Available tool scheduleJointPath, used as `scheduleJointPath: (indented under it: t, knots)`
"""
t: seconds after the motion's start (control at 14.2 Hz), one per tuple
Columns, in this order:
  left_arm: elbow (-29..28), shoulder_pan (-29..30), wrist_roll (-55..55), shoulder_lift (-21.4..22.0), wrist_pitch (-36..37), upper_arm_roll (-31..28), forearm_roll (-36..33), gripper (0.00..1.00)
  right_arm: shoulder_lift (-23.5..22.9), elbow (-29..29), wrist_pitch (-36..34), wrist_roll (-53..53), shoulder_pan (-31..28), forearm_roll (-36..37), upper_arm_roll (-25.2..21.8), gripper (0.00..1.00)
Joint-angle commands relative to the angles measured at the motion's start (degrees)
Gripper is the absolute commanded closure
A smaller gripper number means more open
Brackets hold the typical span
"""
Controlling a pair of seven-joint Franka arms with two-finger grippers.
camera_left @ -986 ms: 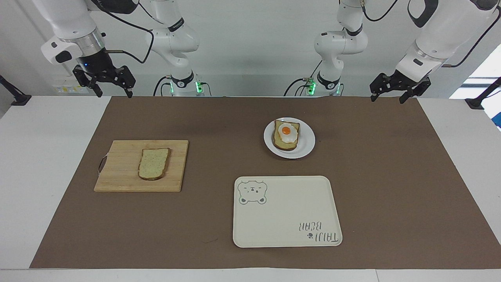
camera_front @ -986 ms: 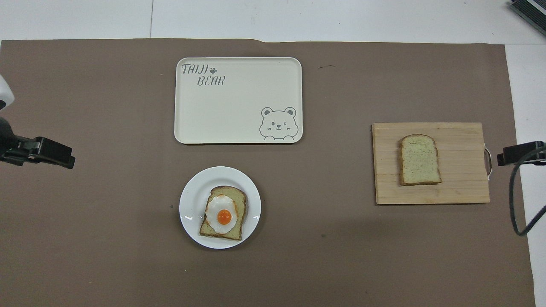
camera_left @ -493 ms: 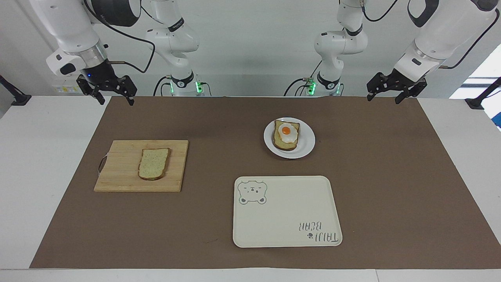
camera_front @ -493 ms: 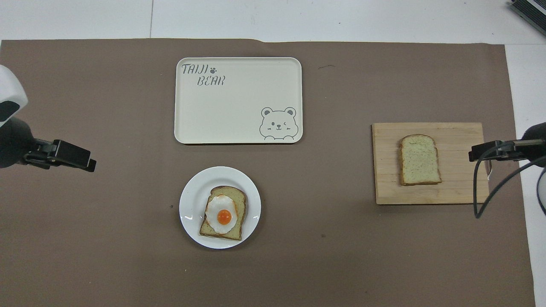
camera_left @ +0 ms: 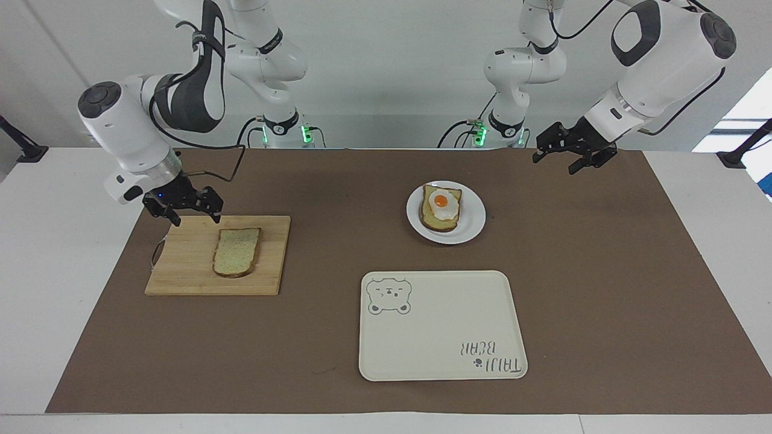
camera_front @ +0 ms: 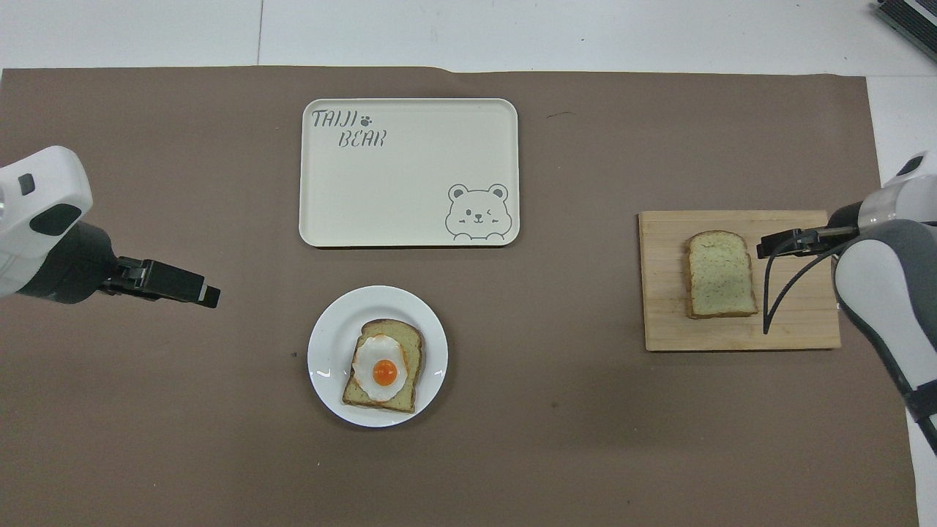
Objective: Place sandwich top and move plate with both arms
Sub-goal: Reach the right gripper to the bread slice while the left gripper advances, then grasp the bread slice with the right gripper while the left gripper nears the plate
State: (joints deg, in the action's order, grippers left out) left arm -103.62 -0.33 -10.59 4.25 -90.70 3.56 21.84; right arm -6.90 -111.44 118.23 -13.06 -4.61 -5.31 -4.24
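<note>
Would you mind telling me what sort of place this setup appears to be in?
Probably a robotics lab staged as a kitchen scene: two white arms mounted at a table covered by a brown mat, bare white walls, and breakfast props such as the plate of egg toast and a cutting board.

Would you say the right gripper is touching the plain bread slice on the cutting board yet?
Apart. The facing view shows the right gripper over the cutting board's edge nearest the robots, with bare wood between it and the sandwich top.
</note>
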Motion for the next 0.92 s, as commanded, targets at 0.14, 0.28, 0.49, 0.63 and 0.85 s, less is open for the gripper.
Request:
scheduleJointPath:
  t: [0.14, 0.28, 0.49, 0.63, 0.85]
  knots:
    - [-8.6, 0.6, -6.9, 3.6, -6.1, -0.1, 5.0, 0.00, -2.7, -4.8, 7.7, -5.9, -0.7, -2.7, 0.4, 0.00]
    - [-10.6, 1.1, -9.4, 3.6, -8.5, -0.1, 6.6, 0.00, -3.3, -6.5, 10.0, -6.8, -0.8, -2.7, 0.4, 0.00]
    - [-14.8, 1.5, -13.7, 3.5, -12.2, -0.1, 9.1, 0.00, -4.2, -7.8, 11.3, -7.2, -0.8, -2.7, 0.4, 0.00]
    - [-16.0, 1.6, -15.8, 3.2, -12.7, -0.1, 10.2, 0.00, -5.1, -8.0, 12.1, -7.9, -1.2, -2.7, 0.4, 0.00]
    - [-19.0, 1.8, -19.2, 3.3, -15.2, -0.1, 13.0, 0.00, -5.7, -8.4, 12.5, -8.0, -1.5, -3.5, 0.4, 0.00]
